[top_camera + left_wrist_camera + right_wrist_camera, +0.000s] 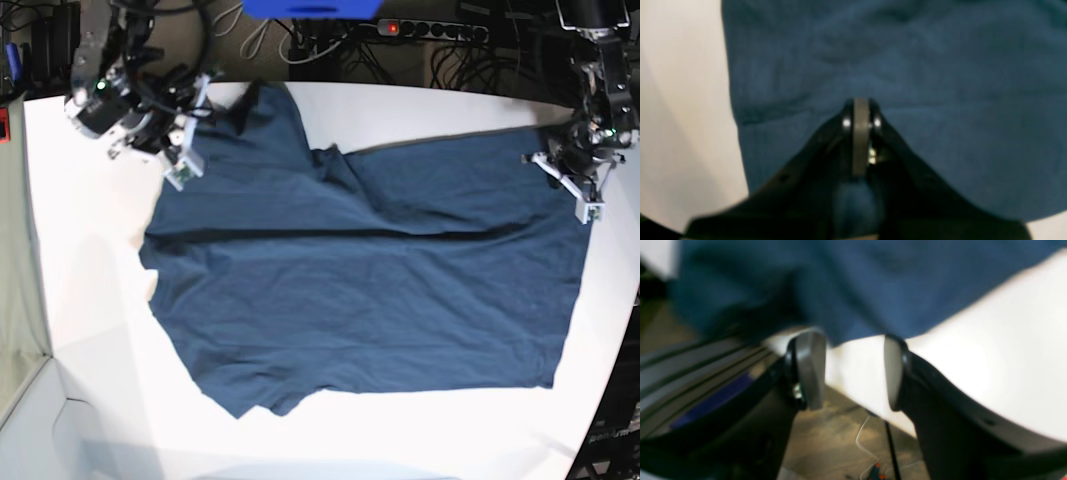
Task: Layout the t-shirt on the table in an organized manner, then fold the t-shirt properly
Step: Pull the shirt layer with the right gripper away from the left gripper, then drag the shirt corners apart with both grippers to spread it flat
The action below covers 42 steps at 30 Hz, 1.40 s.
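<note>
White table (90, 330) fills the base view, cables and a power strip (430, 28) along the far side, floor past the right edge. Shirt (370, 290) lies spread across the middle, mostly flat, hem side toward the right, a sleeve poking out at near-left, collar area toward the left; upper half is folded over with a diagonal ridge near far-centre. Left gripper (861, 110), at far right in the base view, is clenched; in its wrist view the pads meet with a wad of blue cloth bunched behind them, so it looks to be gripping the shirt's far-right corner. Right gripper (853, 370), far left in base, has jaws spread apart with nothing between them; shirt edge hangs just past the tips, table edge and floor below. Step in hand reads as layout: squaring the far edge. To do it well, judged from this: keep the left pinch firm and low so the corner doesn't lift the body, bring the right gripper onto the far-left shoulder edge, take one layer only, then pull the two apart evenly to flatten the ridge. Risk: the right grip snagging two layers, or dragging the shirt off the far edge. Wrist views are blurry, so layer count is unclear.
</note>
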Available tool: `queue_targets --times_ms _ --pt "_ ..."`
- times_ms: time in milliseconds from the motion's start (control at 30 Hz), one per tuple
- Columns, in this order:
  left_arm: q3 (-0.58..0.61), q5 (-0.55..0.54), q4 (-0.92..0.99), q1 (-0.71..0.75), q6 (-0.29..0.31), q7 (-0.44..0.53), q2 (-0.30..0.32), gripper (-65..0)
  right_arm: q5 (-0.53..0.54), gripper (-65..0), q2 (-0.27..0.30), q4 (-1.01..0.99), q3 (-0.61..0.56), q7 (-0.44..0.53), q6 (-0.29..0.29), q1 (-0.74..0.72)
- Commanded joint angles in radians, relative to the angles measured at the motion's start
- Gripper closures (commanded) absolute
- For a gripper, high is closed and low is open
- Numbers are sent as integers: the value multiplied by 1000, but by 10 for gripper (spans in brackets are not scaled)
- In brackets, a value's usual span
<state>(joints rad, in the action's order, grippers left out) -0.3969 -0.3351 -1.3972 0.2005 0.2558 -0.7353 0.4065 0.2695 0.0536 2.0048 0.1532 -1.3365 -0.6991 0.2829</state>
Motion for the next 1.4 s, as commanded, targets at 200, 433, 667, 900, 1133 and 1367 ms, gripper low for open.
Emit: queue_targets --times_ms 200,433,667,900,1133,1367 --pt "-6 9 85 -37 0 0 19 -2 9 -165 -4 -25 21 12 1 -113" --pt "0 11 127 -40 0 72 44 -2 9 0 -31 -194 21 15 1 -207" --pt "-6 9 126 -42 0 75 70 -2 9 0 -14 -332 26 153 1 -199" --pt "-6 9 114 -43 0 70 71 -2 9 0 70 -378 27 173 1 -175" --pt "-6 9 112 -46 0 70 76 -2 11 0 140 -376 29 170 1 -159" --pt "-7 4 3 -34 0 64 90 -2 12 0 159 -221 23 174 1 -55"
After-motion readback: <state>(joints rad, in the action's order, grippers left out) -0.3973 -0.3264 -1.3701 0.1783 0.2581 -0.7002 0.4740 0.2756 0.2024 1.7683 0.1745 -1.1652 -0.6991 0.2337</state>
